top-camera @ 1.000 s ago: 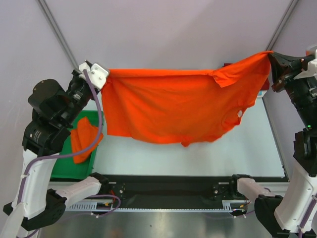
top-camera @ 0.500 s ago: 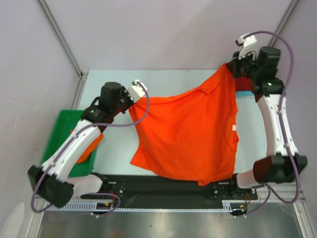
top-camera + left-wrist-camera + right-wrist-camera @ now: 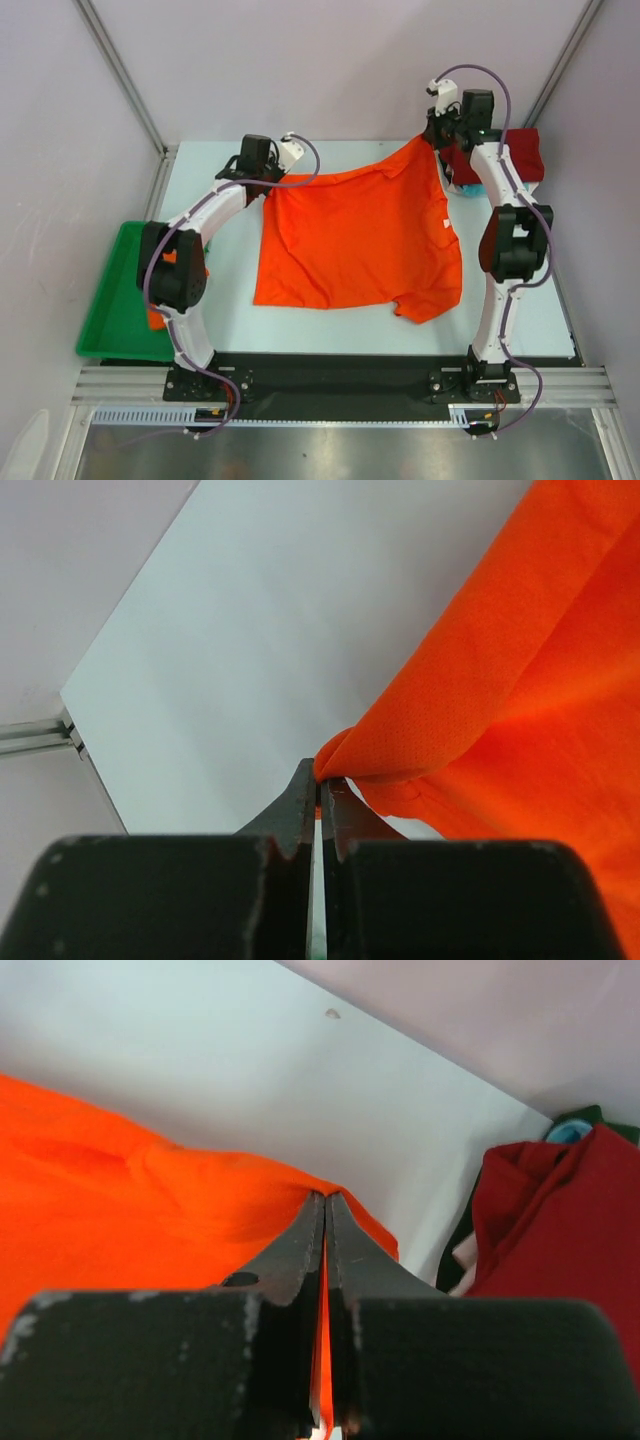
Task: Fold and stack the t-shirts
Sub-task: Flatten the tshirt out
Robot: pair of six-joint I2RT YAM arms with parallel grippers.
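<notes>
Plainly, left tool (image 3: 320,785): clenched on a bunched corner of the orange t-shirt (image 3: 355,240), jaws pressed together with cloth pinched at their tips.
Right tool (image 3: 326,1200): likewise clamped tight on the opposite far corner of the same shirt, orange cloth showing between the closed jaws.
Orange t-shirt: lay spread on the bench (image 3: 220,290) between the two arms, its far edge drawn from one tool to the other, a sleeve curled up at the near right corner.
Dark red t-shirt (image 3: 510,155): sat folded on a stack at the far right of the bench, just beside the right tool.
Turquoise t-shirt (image 3: 468,186): only a sliver showed beneath the red one.
Green tray (image 3: 115,310): stood at the bench's left edge and held a second orange t-shirt (image 3: 154,318), partly hidden by the left arm.
</notes>
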